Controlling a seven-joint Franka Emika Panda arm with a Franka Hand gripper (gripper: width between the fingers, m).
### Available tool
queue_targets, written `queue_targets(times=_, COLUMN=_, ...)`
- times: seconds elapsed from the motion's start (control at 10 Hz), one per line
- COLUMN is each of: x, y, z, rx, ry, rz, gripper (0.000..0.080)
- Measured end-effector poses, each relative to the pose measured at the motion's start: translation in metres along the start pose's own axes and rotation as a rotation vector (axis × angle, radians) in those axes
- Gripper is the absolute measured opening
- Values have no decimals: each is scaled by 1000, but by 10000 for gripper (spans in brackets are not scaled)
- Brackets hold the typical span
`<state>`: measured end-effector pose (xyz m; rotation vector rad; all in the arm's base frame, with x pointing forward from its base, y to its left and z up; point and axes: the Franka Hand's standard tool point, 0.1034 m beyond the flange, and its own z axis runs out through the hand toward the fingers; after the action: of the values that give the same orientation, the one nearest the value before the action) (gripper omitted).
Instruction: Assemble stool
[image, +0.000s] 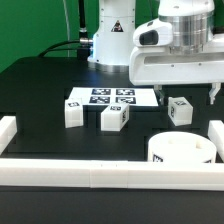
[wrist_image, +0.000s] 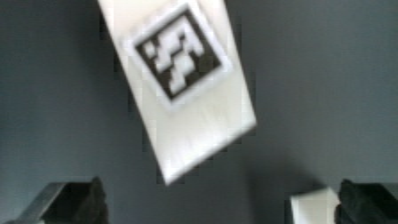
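Note:
The round white seat stands near the front, at the exterior view's right. Three white tagged leg blocks lie on the black table: one towards the left, one in the middle, one on the right. My gripper hangs open above the right block with nothing between its fingers. In the wrist view the gripper looks down on the dark table. Its fingertips stand wide apart, and a white edge shows by one of them.
The marker board lies flat behind the blocks; a leg block with a tag takes up the upper middle of the wrist view. White border rails run along the front, the left and the right.

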<state>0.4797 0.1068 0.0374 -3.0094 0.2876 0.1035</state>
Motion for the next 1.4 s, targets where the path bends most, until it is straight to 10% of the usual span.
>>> queue_targets(times=1.4, x=-19, y=1, z=5, rx=-18, ry=-801, rz=-131, gripper=649)
